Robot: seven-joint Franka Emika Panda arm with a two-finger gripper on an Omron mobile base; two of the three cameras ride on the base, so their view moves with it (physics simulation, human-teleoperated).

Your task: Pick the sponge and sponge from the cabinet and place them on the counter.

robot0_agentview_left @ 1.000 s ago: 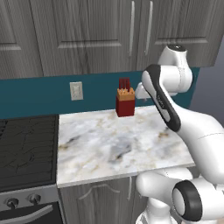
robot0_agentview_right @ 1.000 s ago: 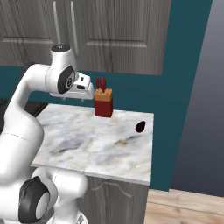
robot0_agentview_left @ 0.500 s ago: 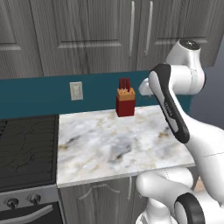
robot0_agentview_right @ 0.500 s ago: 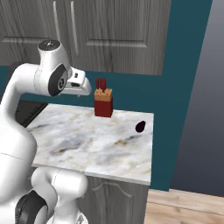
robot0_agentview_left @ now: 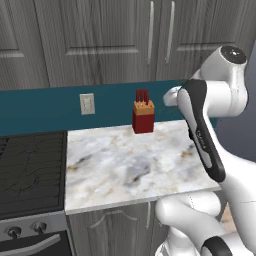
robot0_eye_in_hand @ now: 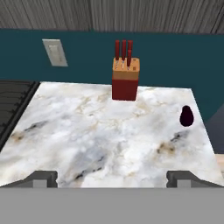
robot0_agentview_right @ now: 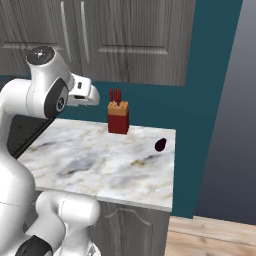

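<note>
Currently the gripper (robot0_eye_in_hand: 111,178) hangs wide open and empty above the counter (robot0_eye_in_hand: 87,135), in front of the knife block (robot0_eye_in_hand: 125,78). Cabinet (robot0_agentview_left: 100,40) above the block has both doors shut, so the sponges presumably sit hidden inside.

The wall cabinet (robot0_agentview_left: 100,45) is seen above the teal backsplash, in dark grey wood grain with tall panelled doors, all shut. Two thin silver bar handles (robot0_agentview_left: 161,31) are mounted upright side by side where two doors meet. The sponges cannot be made out; the doors hide the interior. Below, the counter (robot0_agentview_left: 125,165) is laid flat as a wide white-and-grey marble slab with tan veining, its back edge set against the backsplash and its left edge beside the black stovetop.
</note>
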